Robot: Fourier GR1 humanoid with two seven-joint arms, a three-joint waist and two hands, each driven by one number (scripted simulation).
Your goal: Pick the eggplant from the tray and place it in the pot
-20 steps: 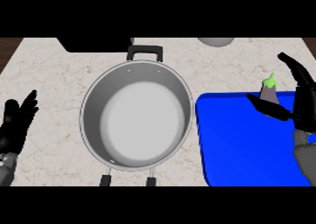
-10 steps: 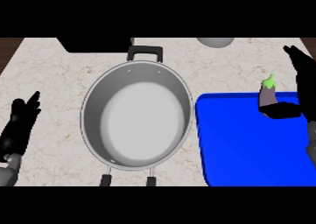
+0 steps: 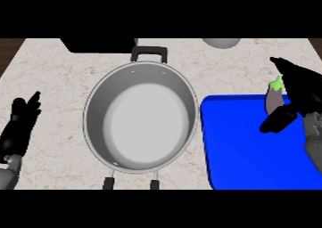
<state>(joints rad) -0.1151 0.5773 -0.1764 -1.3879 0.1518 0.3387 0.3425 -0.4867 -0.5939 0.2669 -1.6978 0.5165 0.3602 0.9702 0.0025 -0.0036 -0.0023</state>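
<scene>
We are seeing the eggplant (image 3: 274, 95) at about three o'clock, standing over the far right part of the blue tray (image 3: 249, 147), green stem up, its body mostly in view. Our right hand (image 3: 301, 95) is wrapping it, fingers behind and thumb curling in below, so we are judging the grasp step to be in hand; whether the eggplant is already clear of the tray we cannot tell. The next move is calling for a lift and a carry toward nine o'clock, over the tray's near-left edge and the rim of the pot (image 3: 142, 116), then a release above its bare centre. The pot is sitting at the middle, just beside the tray, handles at twelve and six. The path between is looking open. Our left hand (image 3: 19, 129) is resting at nine o'clock on the counter (image 3: 58, 80), fingers straight, well apart from the pot.
</scene>
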